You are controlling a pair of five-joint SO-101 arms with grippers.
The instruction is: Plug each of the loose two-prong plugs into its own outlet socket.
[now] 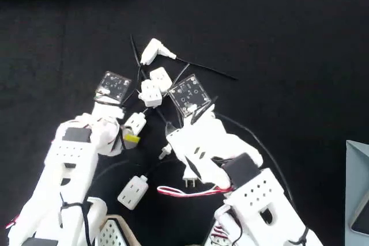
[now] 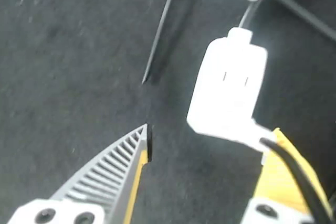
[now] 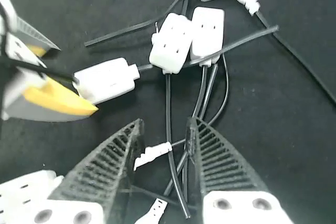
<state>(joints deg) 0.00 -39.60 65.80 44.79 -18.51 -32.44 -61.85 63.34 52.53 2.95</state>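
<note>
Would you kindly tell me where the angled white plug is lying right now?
In the high view the angled white plug lies at the far end of the cluster, just beyond the two side-by-side sockets.

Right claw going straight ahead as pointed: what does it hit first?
Probably the black cables and white plug inside the open right claw, then the paired outlet sockets; depth unclear.

The left arm (image 1: 68,162) and right arm (image 1: 262,194) are white plastic, with ribbed fingers (image 3: 102,174), yellow pads (image 2: 275,182) on the left gripper only and a red-white cable (image 1: 184,192).
</note>
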